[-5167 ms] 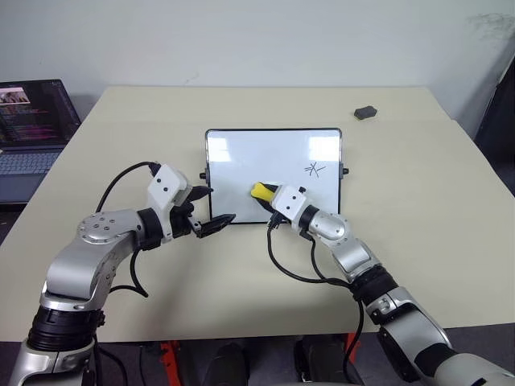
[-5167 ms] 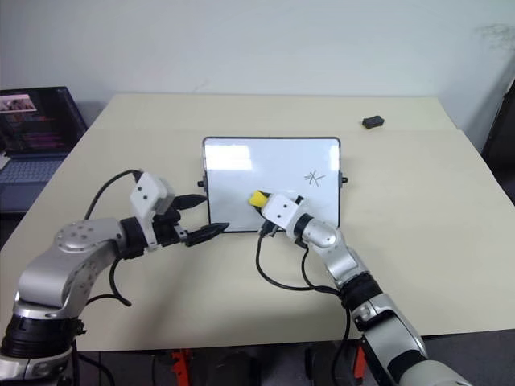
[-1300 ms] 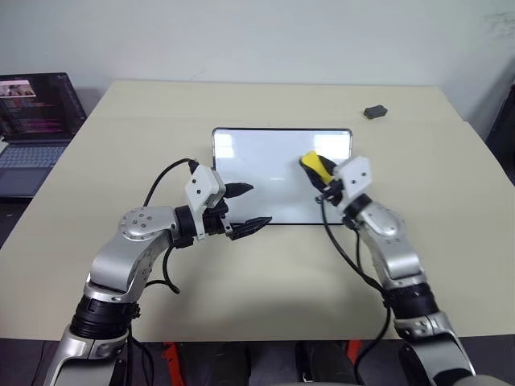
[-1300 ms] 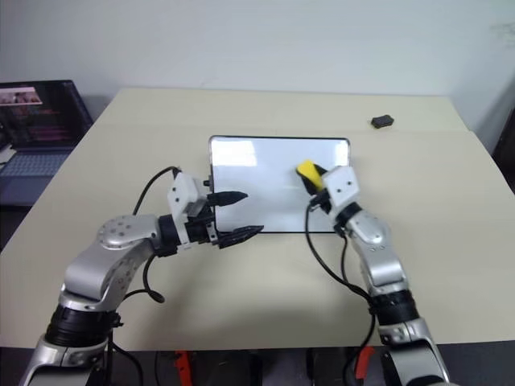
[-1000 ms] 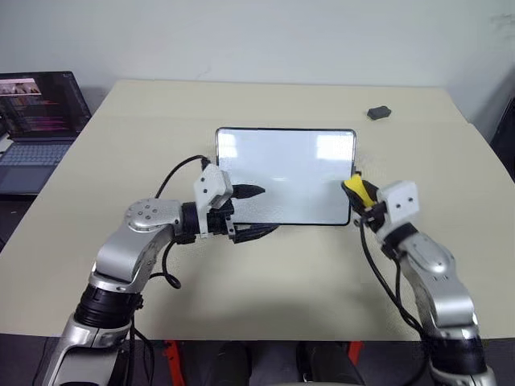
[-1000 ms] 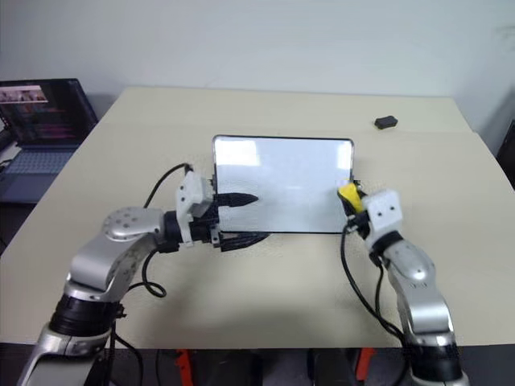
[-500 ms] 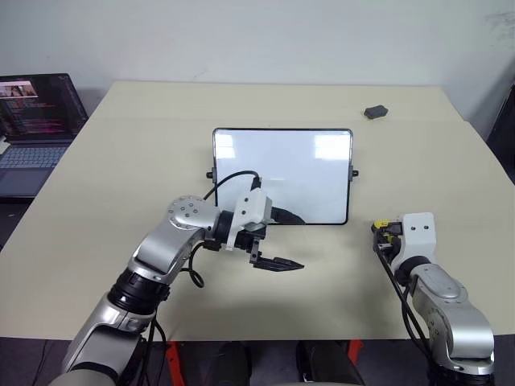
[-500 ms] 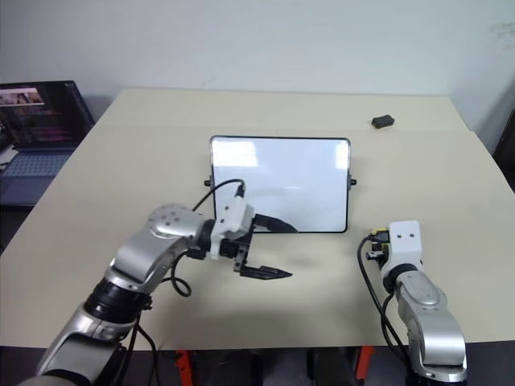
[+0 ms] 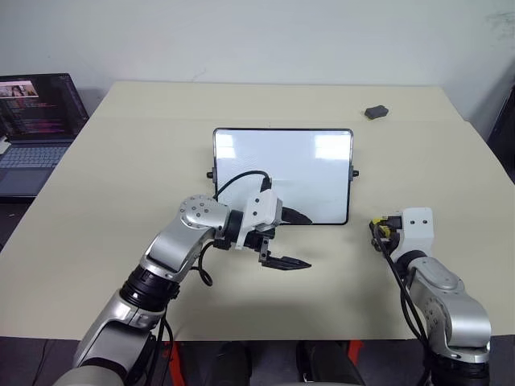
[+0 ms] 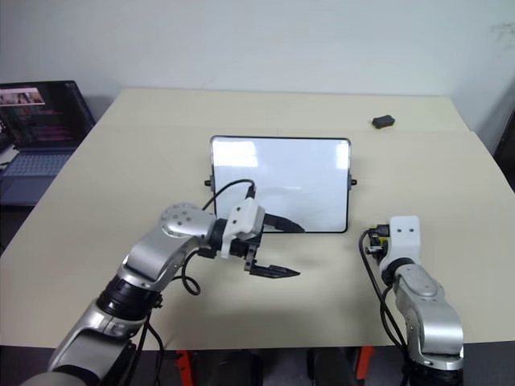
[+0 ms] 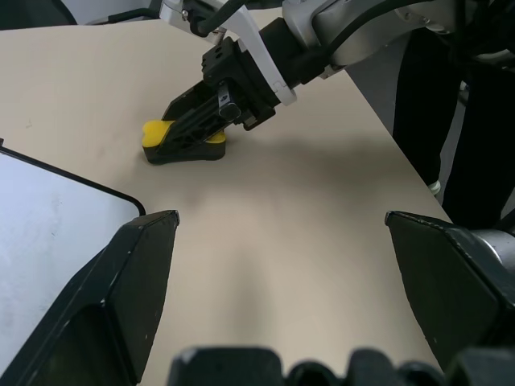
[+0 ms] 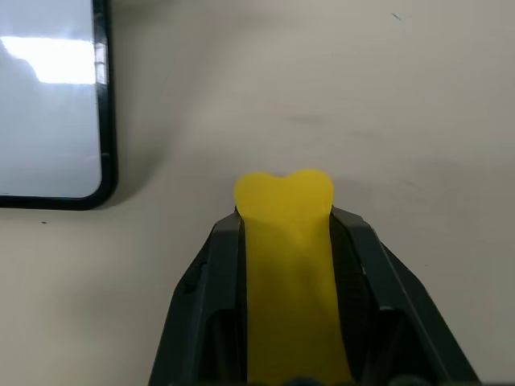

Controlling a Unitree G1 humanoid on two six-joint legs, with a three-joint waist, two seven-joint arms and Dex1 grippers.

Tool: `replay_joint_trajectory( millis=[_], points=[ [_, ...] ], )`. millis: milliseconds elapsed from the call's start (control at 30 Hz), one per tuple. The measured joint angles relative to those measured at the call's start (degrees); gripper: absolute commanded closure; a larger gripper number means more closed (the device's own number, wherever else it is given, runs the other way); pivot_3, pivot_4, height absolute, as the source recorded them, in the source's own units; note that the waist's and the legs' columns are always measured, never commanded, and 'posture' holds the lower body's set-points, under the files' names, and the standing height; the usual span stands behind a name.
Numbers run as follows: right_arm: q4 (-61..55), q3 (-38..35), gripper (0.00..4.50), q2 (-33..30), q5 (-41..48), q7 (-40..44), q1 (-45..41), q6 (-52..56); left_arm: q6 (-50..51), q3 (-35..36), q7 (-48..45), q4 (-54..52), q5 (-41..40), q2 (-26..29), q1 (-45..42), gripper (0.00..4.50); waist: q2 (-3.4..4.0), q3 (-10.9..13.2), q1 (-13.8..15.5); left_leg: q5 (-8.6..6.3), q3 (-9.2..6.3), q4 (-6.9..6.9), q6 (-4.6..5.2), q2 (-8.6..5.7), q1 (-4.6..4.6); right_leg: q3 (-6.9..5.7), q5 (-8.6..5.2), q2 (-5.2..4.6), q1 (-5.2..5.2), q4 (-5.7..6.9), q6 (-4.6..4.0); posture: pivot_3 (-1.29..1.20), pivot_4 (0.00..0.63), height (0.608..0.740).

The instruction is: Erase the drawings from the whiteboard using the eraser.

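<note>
Now the desk [image 9: 105, 241] is carrying everything, with the whiteboard [image 9: 282, 173] lying near its centre and showing a blank white face: no drawings are visible on it, where about five seconds ago a small scribble was sitting toward its three o'clock side. The wiping therefore looks finished. A laptop [image 9: 36, 121] is sitting off the desk's nine o'clock edge, and a small dark lump [image 9: 374, 112] is lying toward one o'clock, well apart from the board.

The left arm is reaching across in front of the board, its gripper [image 9: 291, 240] hovering over the board's six o'clock edge with the jaws standing wide and holding nothing. Over the last few seconds it has swung in from the board's seven o'clock corner toward the middle of that edge.

The right gripper [image 11: 189, 129] is resting low on the desk at about four o'clock from the board, clear of the frame. Its jaws are clamped narrow on the eraser [image 12: 286, 265], whose black base is lying on the desk. A few seconds ago the eraser was being held up at the board's three o'clock edge; it has since come off the board and down. Judging by that, the remaining step is letting the eraser go and drawing both arms back.
</note>
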Motion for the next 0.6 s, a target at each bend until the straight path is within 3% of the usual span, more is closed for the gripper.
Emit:
replay_joint_trajectory(
  millis=[267, 467, 600],
  points=[
    [1.21, -0.12, 0.02, 0.11, 0.39, -0.23, -0.20, -1.21, 1.30, 0.32, 1.49, -1.97, -0.04, 0.74, 1.67, 0.00, 0.00, 0.00, -0.01, 0.00, 0.00, 0.00, 0.00, 0.00, -0.01, 0.01, 0.00, 0.00, 0.00, 0.00, 0.00, 0.00, 0.150, 0.740],
    [0.30, -0.15, 0.02, 0.20, 0.96, -0.34, -0.53, -5.17, 3.08, 3.90, 7.42, -2.45, -0.28, 0.12, 3.88, 0.00, 0.00, 0.00, -0.02, 0.00, -0.01, 0.01, 0.00, 0.00, 0.00, 0.00, 0.00, 0.00, 0.00, 0.02, 0.00, 0.00, 0.150, 0.740],
    [-5.45, 0.52, 0.02, -0.84, 2.48, 2.17, -0.46, -8.51, 8.33, 11.89, 16.28, -6.56, -2.94, -0.91, 8.98, 0.00, 0.01, 0.00, -0.17, -0.01, -0.03, 0.00, 0.00, 0.05, -0.01, 0.00, -0.01, -0.01, -0.02, 0.00, 0.01, 0.00, 0.150, 0.740]
  ],
)
